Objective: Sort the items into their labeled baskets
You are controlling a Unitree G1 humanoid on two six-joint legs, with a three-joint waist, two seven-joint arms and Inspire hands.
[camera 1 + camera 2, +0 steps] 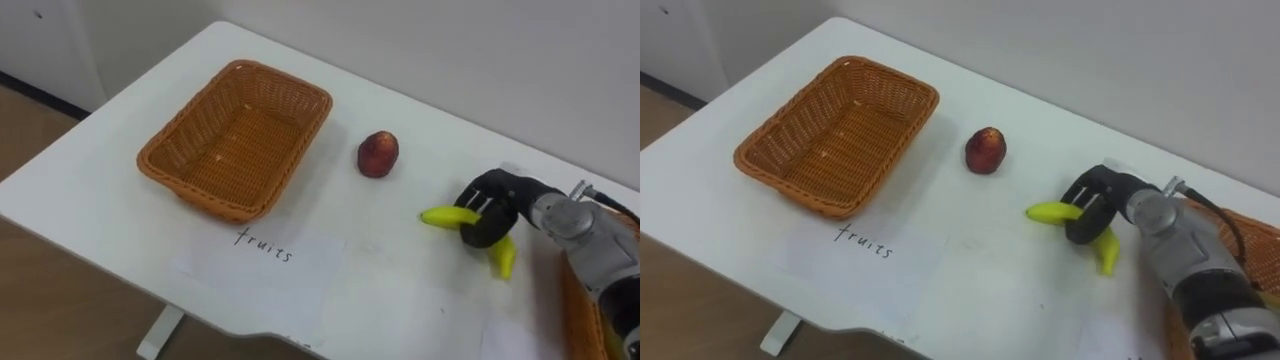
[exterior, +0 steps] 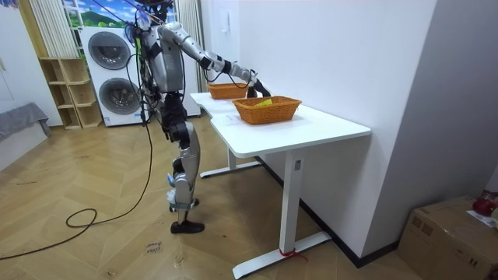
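Observation:
A yellow banana (image 1: 444, 216) lies on the white table (image 1: 120, 215) to the right of the middle, and my right hand (image 1: 490, 212) has its dark fingers curled round it. A red round fruit (image 1: 378, 154) rests on the table a hand's width to the left of the banana. Further left stands an empty wicker basket (image 1: 160, 165). In the room view I stand at the table's long side with my right arm stretched out over it, the hand (image 2: 256, 82) between the two baskets.
A second wicker basket (image 1: 575, 300) shows at the right edge, under my right forearm. A sheet of paper with handwriting (image 1: 265, 248) lies in front of the empty basket, near the table's front edge. A wall runs behind the table.

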